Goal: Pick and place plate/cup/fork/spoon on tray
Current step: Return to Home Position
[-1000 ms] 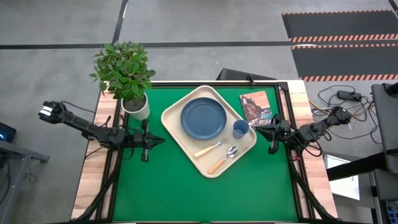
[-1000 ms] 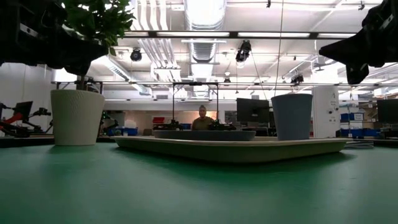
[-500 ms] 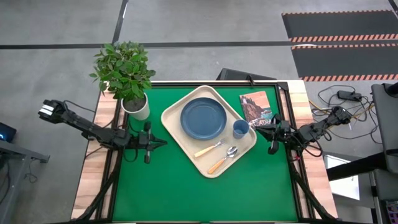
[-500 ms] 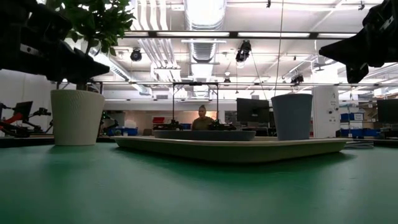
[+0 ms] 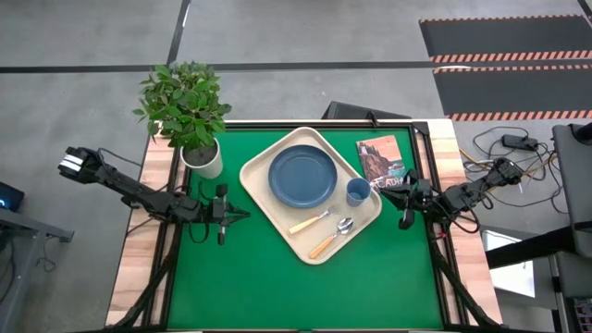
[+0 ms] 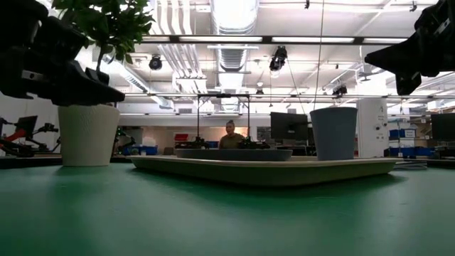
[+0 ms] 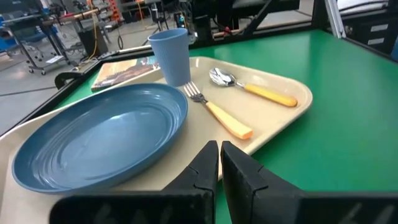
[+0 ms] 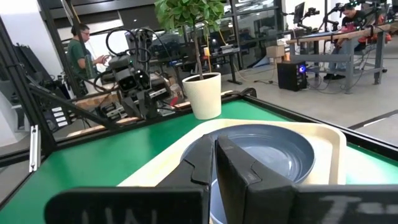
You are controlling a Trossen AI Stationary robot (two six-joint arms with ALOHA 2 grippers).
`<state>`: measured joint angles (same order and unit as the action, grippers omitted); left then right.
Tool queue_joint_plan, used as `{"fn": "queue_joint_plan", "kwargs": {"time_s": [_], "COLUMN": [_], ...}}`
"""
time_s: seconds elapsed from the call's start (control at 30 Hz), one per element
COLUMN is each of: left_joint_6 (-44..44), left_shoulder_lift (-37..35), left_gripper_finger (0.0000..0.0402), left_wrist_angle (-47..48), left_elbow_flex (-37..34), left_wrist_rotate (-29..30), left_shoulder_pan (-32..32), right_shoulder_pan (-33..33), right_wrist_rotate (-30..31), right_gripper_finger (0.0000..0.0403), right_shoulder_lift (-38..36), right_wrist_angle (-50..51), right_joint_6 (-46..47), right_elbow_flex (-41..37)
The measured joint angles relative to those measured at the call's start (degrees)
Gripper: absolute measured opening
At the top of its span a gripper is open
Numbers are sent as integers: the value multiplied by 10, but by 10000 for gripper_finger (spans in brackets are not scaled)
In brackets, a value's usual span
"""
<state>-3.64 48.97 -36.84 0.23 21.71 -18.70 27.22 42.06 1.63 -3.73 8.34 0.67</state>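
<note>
Counter [image 5: 277, 287] surface green, with wood strips along the left and right edges and grey floor around. Far left: potted plant [image 5: 202, 157]. Left tool [image 7: 219, 148] hovers just left of the tray [image 5: 257, 185], fingers closed together, holding nothing. Tray carries plate [image 5: 302, 176], fork [image 5: 308, 222], spoon [image 5: 333, 238] and cup [image 5: 358, 192]. Book [image 5: 381, 159] lies far right. Right tool [image 8: 213, 142], just right of the tray, is likewise closed and unloaded. Green surface runs open from the tray to the near edge.
</note>
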Motion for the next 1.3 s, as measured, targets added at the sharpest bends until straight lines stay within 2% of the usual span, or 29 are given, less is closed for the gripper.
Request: {"fn": "queue_joint_plan", "kwargs": {"time_s": [1.3], "left_joint_6": [0], "left_shoulder_lift": [97], "left_gripper_finger": [2], "left_wrist_angle": [0], "left_elbow_flex": [4], "left_wrist_rotate": [0], "left_shoulder_pan": [0], "right_shoulder_pan": [0], "right_wrist_rotate": [0], "right_gripper_finger": [9], "right_shoulder_lift": [0], "right_wrist_angle": [0], "right_joint_6": [0], "right_elbow_flex": [0]}}
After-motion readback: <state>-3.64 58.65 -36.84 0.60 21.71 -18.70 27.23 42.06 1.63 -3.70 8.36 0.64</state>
